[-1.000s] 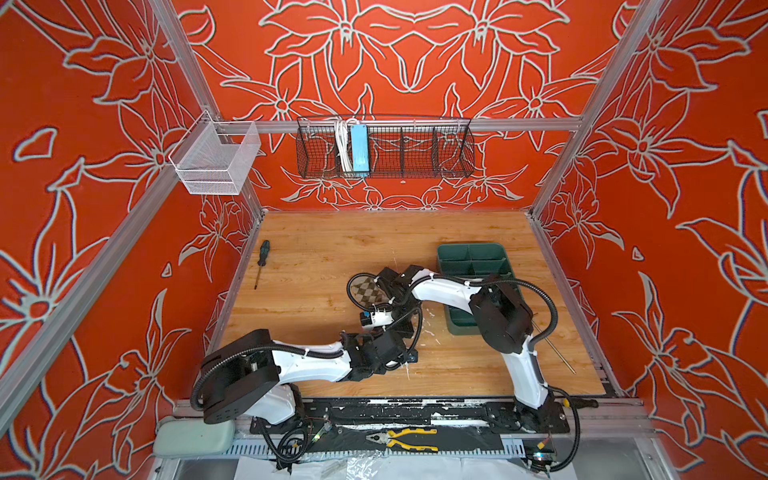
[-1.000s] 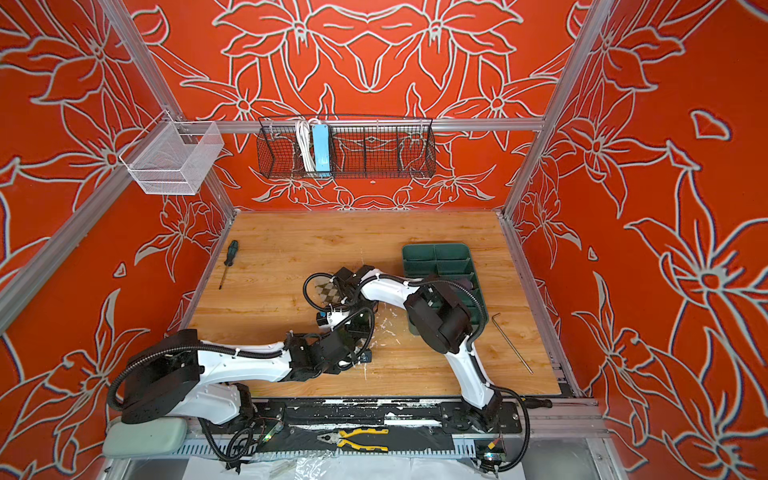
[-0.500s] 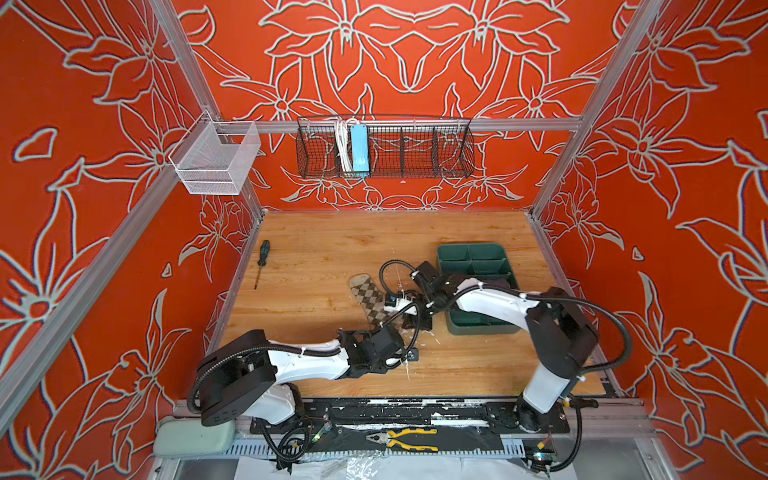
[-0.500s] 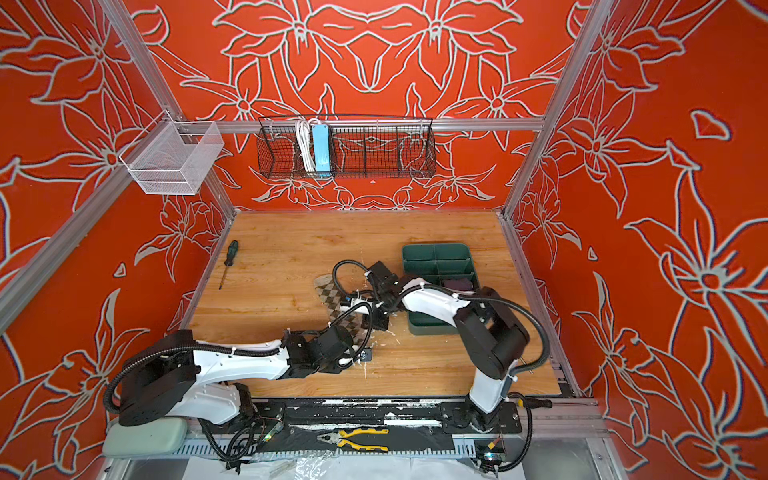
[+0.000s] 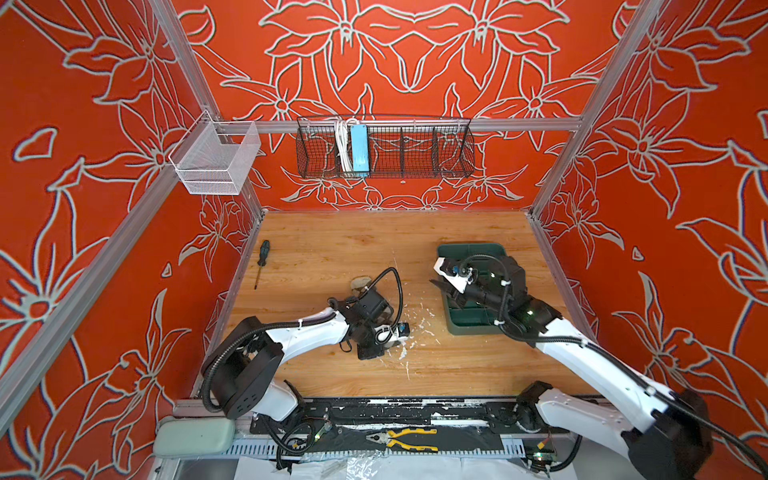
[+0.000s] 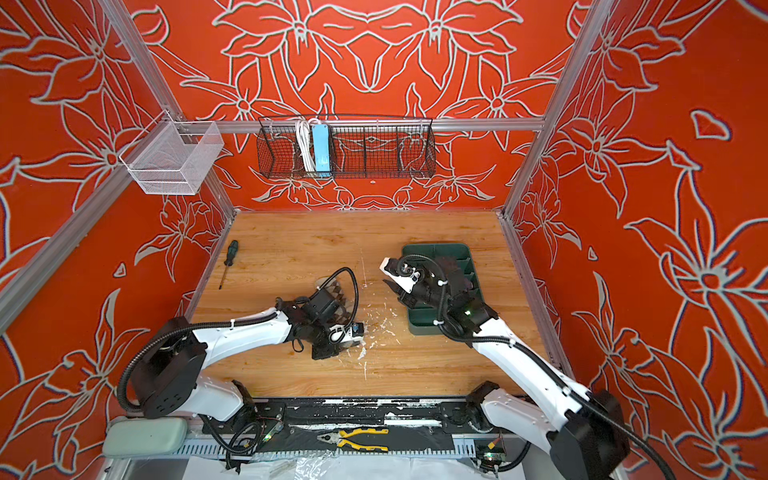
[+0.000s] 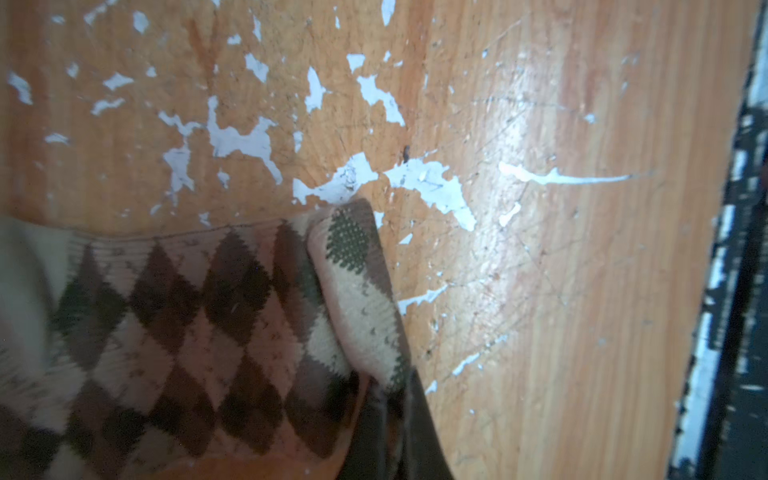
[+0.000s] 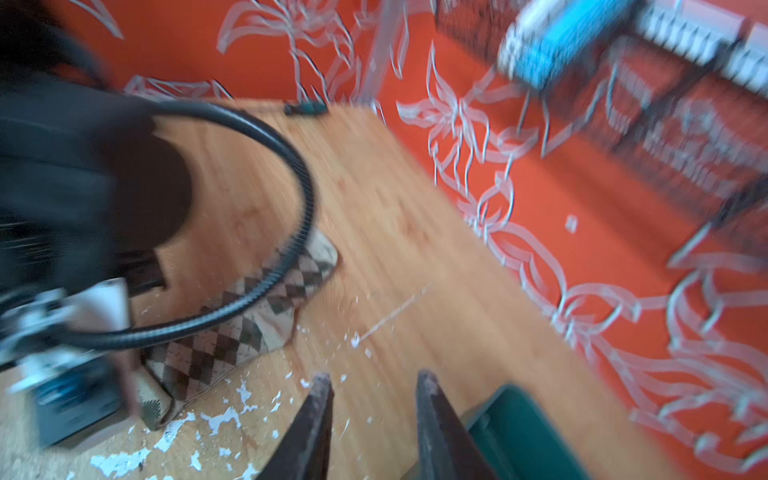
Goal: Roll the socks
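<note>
No legible text, label, brand, number or sign in any view. The blue box in the wire basket shows a plain face at this resolution.

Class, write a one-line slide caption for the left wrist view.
Left gripper pinches a folded edge of the argyle sock on the scuffed wooden table.

2 views above table, 2 wrist close-ups

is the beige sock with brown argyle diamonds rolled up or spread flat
Mostly spread: the beige argyle sock lies flat on the wooden table, one edge folded over in the shut left gripper.
</note>
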Motion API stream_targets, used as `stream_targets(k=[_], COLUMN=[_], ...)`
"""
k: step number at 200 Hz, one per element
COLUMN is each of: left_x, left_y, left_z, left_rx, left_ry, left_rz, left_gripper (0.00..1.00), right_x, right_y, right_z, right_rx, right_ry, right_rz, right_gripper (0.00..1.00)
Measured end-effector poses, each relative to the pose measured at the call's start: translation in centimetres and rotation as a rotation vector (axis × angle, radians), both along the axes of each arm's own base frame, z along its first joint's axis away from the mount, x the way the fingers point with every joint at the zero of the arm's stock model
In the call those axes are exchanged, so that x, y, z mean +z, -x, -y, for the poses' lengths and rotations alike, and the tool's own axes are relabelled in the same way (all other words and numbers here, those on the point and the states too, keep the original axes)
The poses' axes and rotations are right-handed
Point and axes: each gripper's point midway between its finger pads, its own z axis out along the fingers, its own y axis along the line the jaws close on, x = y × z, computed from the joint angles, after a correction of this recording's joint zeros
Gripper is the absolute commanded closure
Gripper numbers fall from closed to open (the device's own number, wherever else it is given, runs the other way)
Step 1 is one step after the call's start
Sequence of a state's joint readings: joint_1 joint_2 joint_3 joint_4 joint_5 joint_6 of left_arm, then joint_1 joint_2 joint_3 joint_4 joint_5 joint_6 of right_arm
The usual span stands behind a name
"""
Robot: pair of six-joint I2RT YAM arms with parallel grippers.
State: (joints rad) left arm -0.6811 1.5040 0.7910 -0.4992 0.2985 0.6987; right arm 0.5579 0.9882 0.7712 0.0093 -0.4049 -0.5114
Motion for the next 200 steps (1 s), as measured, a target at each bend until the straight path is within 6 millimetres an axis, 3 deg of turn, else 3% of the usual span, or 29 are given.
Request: stream_targets(k=[14,30,57,77,96,149,181,200], left_x=[0.0,-0.2,-0.4,-0.4,-0.5,-0.5,-0.5,-0.6], left_y=[-0.2,-0.6,-0.9,-1.2,-1.3,-1.4,-1.4,-1.4], left_z=[-0.1,-0.2,-0.2,-0.4,-0.5,-0.5,-0.5,-0.5], left_rx=[0.026,0.057,0.091,0.115,0.137,0.164,0.172,0.175], left_ry=[0.016,0.029,0.039,0.044,0.051,0.047,0.046,0.045], left_rz=[-0.074,-0.150,-0.242,-0.282,-0.310,-0.333,-0.339,-0.339], left_gripper=[1.00,1.00,1.00,1.00,1.00,1.00,0.98,0.97], right_x=[0.2,-1.7,-9.7,-15.6,-19.0,-23.1,-23.2,-23.4], right_y=[2.4,6.1,11.7,13.1,12.6,9.5,7.6,6.7], right_z=[-1.3,-4.0,-6.6,-6.4,-6.1,-7.9,-10.2,-10.8], right_rx=[0.094,0.232,0.414,0.457,0.443,0.347,0.301,0.277], right_ry=[0.051,0.153,0.393,0.576,0.697,0.794,0.764,0.753], right_rz=[0.067,0.135,0.198,0.226,0.233,0.259,0.283,0.285], right_gripper=[0.62,0.60,0.56,0.53,0.52,0.52,0.57,0.67])
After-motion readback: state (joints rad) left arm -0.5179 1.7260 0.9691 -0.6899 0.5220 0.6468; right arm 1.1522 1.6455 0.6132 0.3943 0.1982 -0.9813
